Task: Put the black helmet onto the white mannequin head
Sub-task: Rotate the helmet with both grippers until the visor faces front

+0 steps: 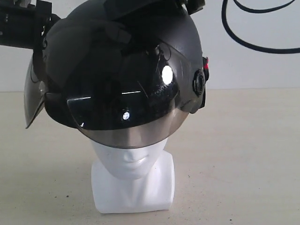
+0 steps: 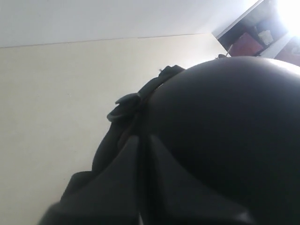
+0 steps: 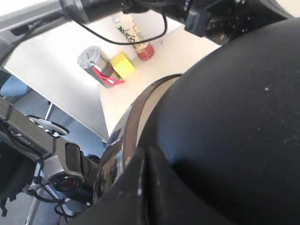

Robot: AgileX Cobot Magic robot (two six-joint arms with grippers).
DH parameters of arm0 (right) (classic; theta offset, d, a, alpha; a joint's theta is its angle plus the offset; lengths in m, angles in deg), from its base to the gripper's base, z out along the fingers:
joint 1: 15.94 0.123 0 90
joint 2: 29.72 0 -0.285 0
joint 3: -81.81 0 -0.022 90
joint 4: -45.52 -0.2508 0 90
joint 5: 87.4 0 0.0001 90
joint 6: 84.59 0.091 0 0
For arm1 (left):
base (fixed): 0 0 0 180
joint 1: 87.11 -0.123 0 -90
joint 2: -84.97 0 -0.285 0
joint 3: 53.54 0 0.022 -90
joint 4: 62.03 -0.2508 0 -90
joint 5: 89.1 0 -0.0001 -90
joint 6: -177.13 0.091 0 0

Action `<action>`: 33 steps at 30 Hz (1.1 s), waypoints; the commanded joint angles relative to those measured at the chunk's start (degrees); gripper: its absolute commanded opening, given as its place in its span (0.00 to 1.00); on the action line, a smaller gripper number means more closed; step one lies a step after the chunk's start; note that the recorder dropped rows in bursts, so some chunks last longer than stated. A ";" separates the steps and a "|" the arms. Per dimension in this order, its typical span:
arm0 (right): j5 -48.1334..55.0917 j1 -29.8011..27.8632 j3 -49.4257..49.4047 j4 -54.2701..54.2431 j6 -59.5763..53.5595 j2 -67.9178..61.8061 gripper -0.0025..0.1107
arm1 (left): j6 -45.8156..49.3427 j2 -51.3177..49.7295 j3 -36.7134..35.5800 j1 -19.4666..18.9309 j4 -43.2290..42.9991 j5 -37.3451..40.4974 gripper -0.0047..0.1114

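Note:
The black helmet (image 1: 117, 51), its smoky visor (image 1: 126, 108) down, hangs tilted over the white mannequin head (image 1: 133, 173) and hides the head down to the nose. The head's mouth, neck and base show below the visor, on the beige table (image 1: 243, 154). My left gripper (image 2: 140, 140) is shut, and a dark edge of the helmet (image 2: 220, 140) runs into the seam between its fingers. My right gripper (image 3: 146, 149) is also shut, at the line where the visor (image 3: 133, 117) meets the helmet (image 3: 234, 117). In the exterior view the left arm (image 1: 21, 23) is at the helmet's upper left side.
A black cable (image 1: 253, 44) loops on the wall at the back right. In the right wrist view a grey flask (image 3: 96, 65), a yellow block (image 3: 123, 64) and a bottle (image 3: 136, 40) stand near the table's corner, beyond the helmet. A robot base (image 3: 61, 173) stands off the table's edge.

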 commanded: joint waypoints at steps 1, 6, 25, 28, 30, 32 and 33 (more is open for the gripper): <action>1.23 -0.01 -0.92 8.66 1.69 0.59 0.02 | -2.40 3.13 -1.11 0.68 -1.36 4.53 0.08; 1.23 -0.01 -0.92 13.01 5.02 2.06 0.02 | -3.11 6.80 -5.52 0.68 -1.79 4.53 0.08; -2.83 -0.01 -0.92 37.85 31.48 10.40 0.02 | -9.10 24.24 -24.80 8.55 1.84 4.53 0.08; -2.46 -0.01 -0.92 35.39 31.08 11.79 0.02 | -9.86 26.05 -25.08 8.55 1.63 4.53 0.08; -3.70 -0.01 -0.92 33.93 30.01 11.79 0.02 | -10.46 27.09 -25.08 8.55 1.63 4.53 0.08; -4.21 -0.01 -0.92 30.85 29.64 11.79 0.02 | -10.89 28.44 -25.08 8.55 2.19 4.53 0.08; -3.93 -0.01 -0.92 29.98 29.34 11.79 0.02 | -10.89 28.95 -25.08 8.55 2.82 4.53 0.08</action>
